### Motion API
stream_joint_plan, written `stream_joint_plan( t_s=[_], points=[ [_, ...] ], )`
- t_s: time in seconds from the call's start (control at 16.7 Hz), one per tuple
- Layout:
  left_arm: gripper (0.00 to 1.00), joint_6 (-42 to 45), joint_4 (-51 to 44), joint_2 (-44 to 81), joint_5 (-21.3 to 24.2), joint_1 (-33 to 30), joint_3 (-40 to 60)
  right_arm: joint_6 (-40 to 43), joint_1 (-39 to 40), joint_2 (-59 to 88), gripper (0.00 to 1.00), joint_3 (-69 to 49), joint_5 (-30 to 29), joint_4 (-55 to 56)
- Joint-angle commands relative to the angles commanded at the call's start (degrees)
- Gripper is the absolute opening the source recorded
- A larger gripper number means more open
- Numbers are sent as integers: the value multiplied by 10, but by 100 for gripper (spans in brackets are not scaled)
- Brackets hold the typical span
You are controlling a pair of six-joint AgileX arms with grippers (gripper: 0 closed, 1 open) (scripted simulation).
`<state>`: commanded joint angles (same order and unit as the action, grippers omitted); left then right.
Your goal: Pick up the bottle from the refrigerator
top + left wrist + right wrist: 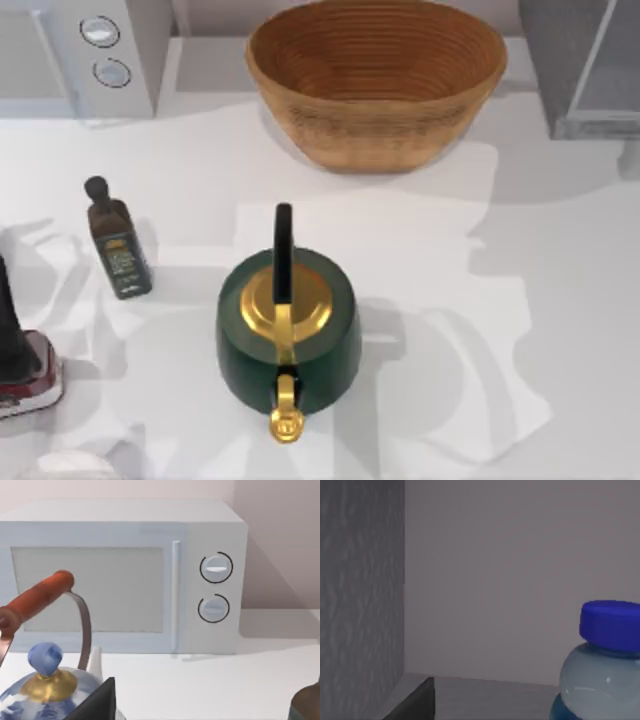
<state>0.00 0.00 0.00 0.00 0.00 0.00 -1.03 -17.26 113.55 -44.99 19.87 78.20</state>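
Inside refrigerator (360,605), bottle (600,675) close beside right claw's finger (415,702)

Upright blue-capped bottle (600,680) inside grey refrigerator (585,65), top-right corner.

The white table (420,250) carried a green kettle (288,335) near its middle, a wicker basket (376,80) at the far edge behind it, and a dark olive bottle (118,242) standing to the left. A white microwave (85,55) sat at the far left corner, the grey refrigerator (585,65) at the far right.
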Motion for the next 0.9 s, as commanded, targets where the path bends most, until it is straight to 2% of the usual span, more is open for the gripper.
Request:
stream_joint_plan(
  t_s=[0.3,0.66,0.9],
  points=[
    [100,0,0,0,0,0,0,19,-8,81,100,-52,-34,-62],
    [100,0,0,0,0,0,0,19,-8,81,100,-52,-36,-64],
    [100,0,0,0,0,0,0,19,2,66,100,-106,-47,-126]
  ],
)
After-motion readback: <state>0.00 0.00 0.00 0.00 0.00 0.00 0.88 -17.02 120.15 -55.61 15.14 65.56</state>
